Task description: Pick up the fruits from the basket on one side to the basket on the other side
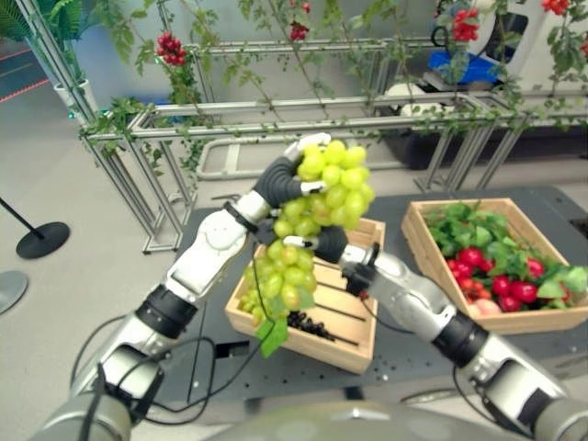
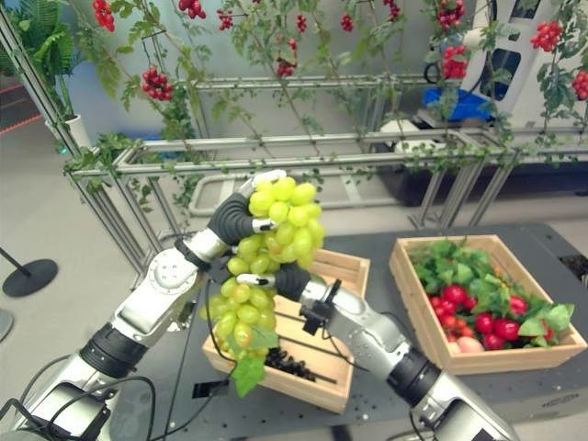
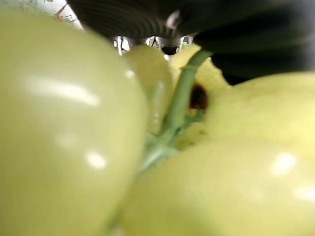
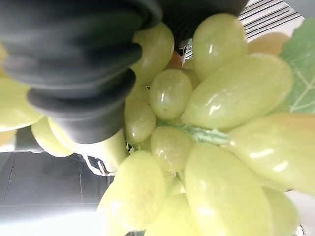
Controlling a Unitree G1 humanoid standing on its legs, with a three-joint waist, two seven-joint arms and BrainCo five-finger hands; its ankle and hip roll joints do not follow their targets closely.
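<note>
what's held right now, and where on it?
A bunch of green grapes, lifted above the slatted crate. The left robot hand grips its top; the right robot hand grips its middle.

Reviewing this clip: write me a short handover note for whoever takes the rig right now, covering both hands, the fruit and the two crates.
Left hand: curled round the top of the green grape bunch, held up above the left crate.
Right hand: up against the middle of the bunch from the right; its fingers are closed round the grapes, gripping them.
Left crate: a dark grape cluster lies on its slats; the lower green grapes hang in front of it.
Right crate: holds red fruit and green leaves.
Done: green bunch lifted.
Left: carry it to the right crate and release; then probably the dark cluster.
</note>
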